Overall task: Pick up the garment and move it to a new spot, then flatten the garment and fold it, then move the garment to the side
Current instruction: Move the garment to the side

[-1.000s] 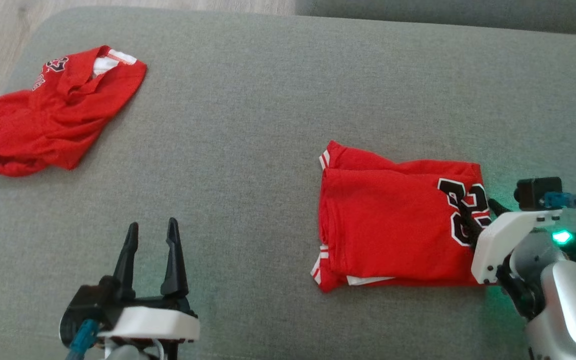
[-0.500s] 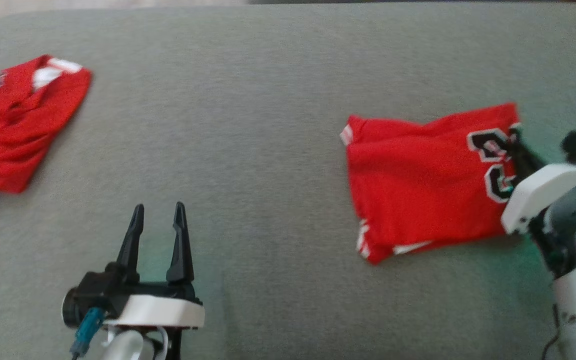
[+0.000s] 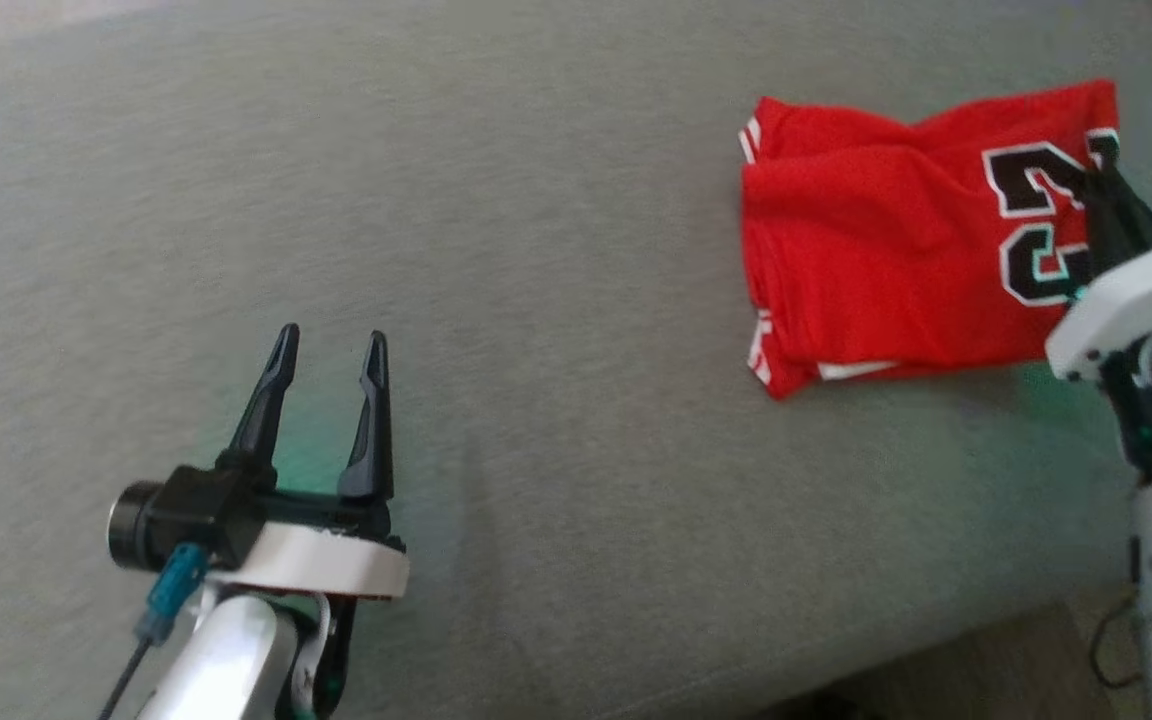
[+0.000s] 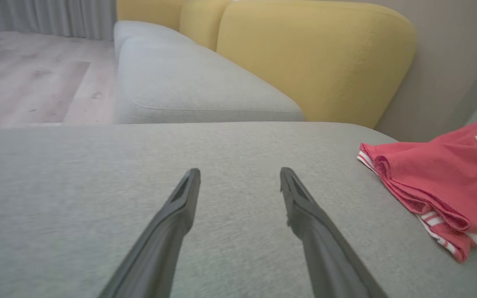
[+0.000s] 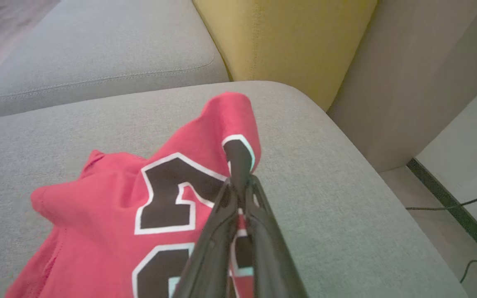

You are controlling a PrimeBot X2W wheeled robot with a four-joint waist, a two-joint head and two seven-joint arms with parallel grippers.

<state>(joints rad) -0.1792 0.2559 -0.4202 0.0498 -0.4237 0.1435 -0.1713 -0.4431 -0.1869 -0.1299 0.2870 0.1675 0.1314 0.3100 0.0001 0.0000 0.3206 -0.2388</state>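
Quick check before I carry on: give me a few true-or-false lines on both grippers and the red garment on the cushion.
1. The right gripper is shut on the red garment at its numbered edge. True.
2. The left gripper is shut on cloth. False: its jaws stand open over the bare grey cushion, holding nothing.
3. The garment lies spread in a single layer. False: it is folded, with stacked layers at its edge.
4. The garment bears black numerals outlined in white. True.
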